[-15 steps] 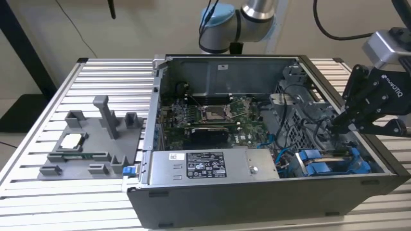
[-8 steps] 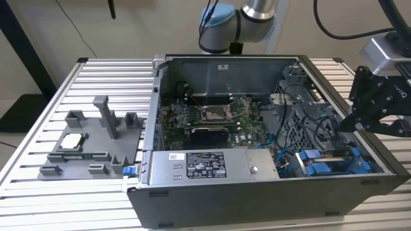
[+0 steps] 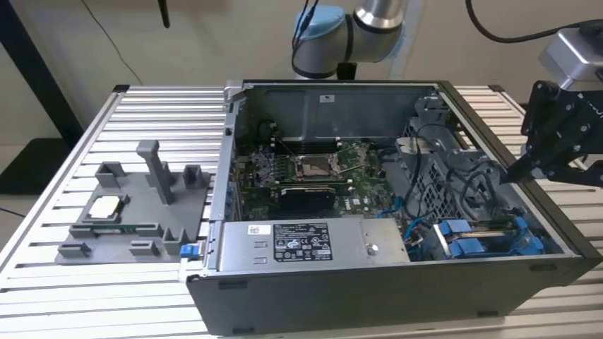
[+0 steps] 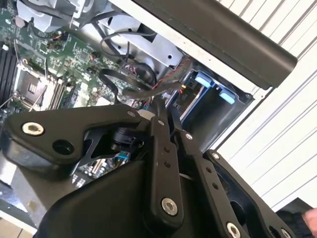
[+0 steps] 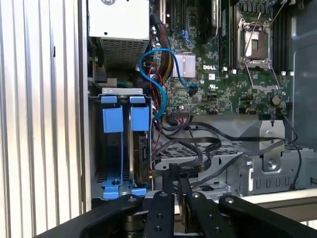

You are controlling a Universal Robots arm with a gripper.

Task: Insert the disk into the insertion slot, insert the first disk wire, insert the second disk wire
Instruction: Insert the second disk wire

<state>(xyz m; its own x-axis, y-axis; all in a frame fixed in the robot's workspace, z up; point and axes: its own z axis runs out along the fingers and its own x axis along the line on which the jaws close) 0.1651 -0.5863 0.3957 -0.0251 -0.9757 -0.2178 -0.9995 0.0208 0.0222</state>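
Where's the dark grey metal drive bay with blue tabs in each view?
Exterior view: dark grey metal drive bay with blue tabs, exterior view's right, near corner.
First wrist view: drive bay against case wall.
Second wrist view: drive bay under case rim.
Shared: silver processor socket.

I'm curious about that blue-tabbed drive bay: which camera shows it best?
The first wrist view: it looks straight into the drive bay, showing both blue tabs and the frame below. The exterior view shows it at the case's near corner, on that view's right, at a slant. The second wrist view catches just the blue tabs past the gripper.
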